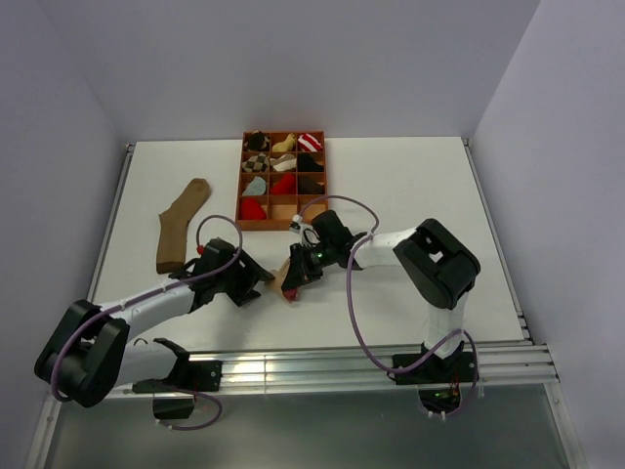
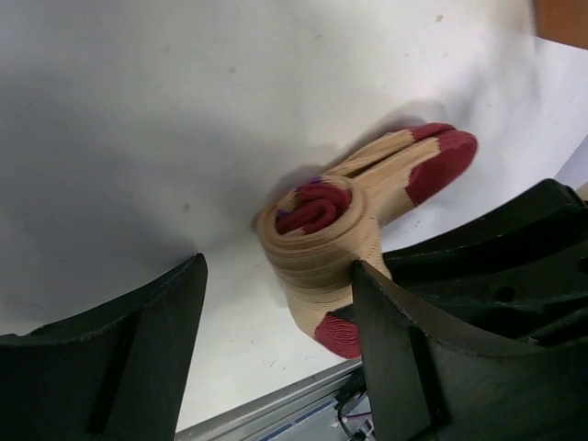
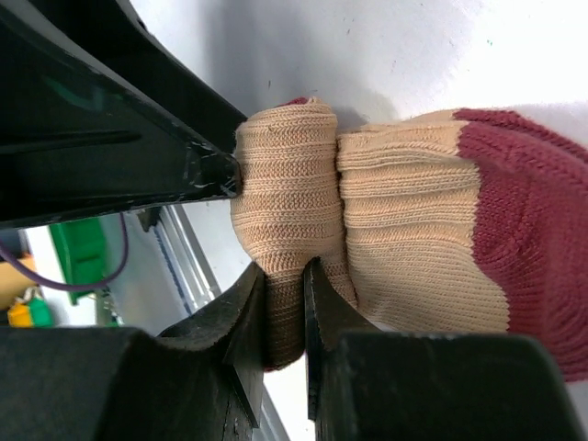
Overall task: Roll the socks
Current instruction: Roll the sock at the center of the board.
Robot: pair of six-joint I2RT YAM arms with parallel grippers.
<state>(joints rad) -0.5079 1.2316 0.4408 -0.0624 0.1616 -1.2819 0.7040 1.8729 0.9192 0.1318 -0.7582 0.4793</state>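
Note:
The beige sock with maroon toe and heel (image 1: 287, 284) lies partly rolled near the table's front, between my two grippers. In the left wrist view its roll (image 2: 317, 243) shows a maroon core, and the maroon toe sticks out behind. My left gripper (image 2: 276, 344) is open around the roll, and its right finger (image 2: 390, 340) touches the roll. My right gripper (image 3: 285, 294) is shut on the outer layer of the beige roll (image 3: 285, 184). The plain brown sock (image 1: 182, 224) lies flat at the left. No loose red patterned sock is in view.
A brown compartment box (image 1: 284, 202) with several small sock bundles stands at the back middle, just behind my right arm. A metal rail (image 1: 322, 366) runs along the table's front edge, close below the sock. Walls close in the table's sides.

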